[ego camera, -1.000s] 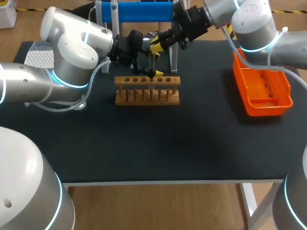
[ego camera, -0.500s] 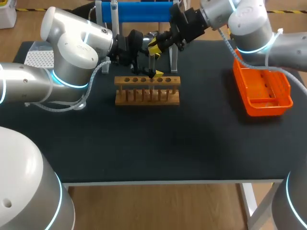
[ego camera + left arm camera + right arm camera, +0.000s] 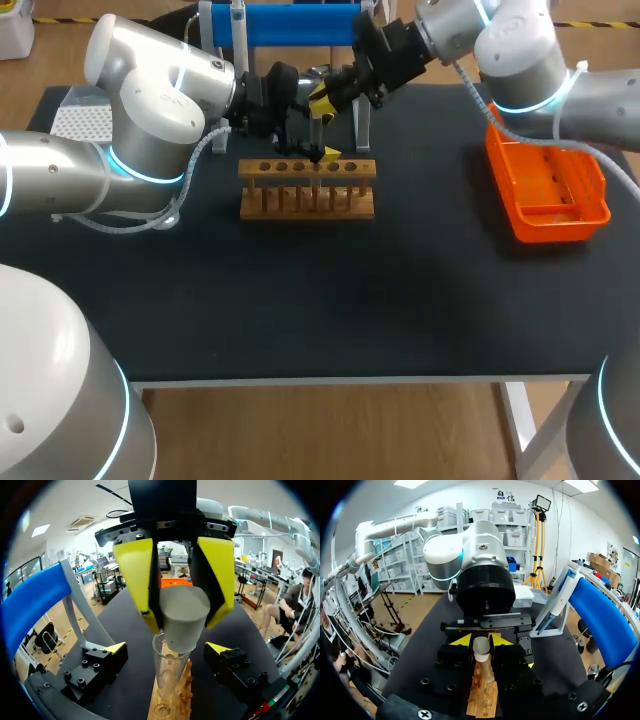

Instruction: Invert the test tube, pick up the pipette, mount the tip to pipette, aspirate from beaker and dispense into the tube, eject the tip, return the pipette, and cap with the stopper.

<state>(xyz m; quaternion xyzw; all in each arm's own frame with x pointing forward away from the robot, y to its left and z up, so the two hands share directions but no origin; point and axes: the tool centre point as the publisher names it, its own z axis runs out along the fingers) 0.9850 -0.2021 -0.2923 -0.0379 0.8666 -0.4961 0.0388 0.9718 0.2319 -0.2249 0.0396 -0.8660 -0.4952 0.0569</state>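
A glass test tube [image 3: 170, 672] stands upright in the wooden rack [image 3: 307, 190]. My right gripper [image 3: 182, 625] comes down from above, shut on a grey stopper [image 3: 186, 611] that sits at the tube's mouth. In the right wrist view the stopper [image 3: 481, 649] shows between the yellow tips of the right gripper [image 3: 481, 641], with the rack [image 3: 482, 692] below. My left gripper [image 3: 167, 650] stands wide open, one tip on each side of the tube and neither touching it. In the head view both the left gripper [image 3: 320, 155] and the right gripper [image 3: 322, 98] meet over the rack's middle.
The blue pipette stand [image 3: 290, 25] is behind the rack, with the pipette [image 3: 555, 602] hanging on it. An orange bin [image 3: 548, 190] lies at the right. A white tip box [image 3: 80, 120] sits at the far left, behind my left arm.
My right arm's wrist has shifted slightly to the left. The stopper stays over the tube, and the left arm has not moved.
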